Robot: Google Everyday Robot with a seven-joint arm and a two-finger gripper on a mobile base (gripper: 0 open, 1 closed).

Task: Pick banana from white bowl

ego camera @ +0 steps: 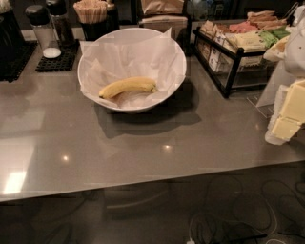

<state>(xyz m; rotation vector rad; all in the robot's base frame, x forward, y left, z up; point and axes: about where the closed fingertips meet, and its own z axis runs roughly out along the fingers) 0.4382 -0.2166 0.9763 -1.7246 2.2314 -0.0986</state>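
Observation:
A curved yellow banana (127, 86) lies in the white bowl (90, 50), on the crinkled white paper that lines it. The banana is in the front half of the bowl, its dark tip pointing left. The bowl stands on the grey counter, at the back and a little left of centre. My gripper (289, 116) hangs at the far right edge of the view, pale yellow under a white arm. It is well to the right of the bowl, apart from it, and holds nothing that shows.
A black wire rack of packets (238, 45) stands right of the bowl. Shakers (42, 28) on a black mat and a cup of sticks (93, 14) stand at the back left. The grey counter's front edge (143, 183) runs across, with cables on the floor below.

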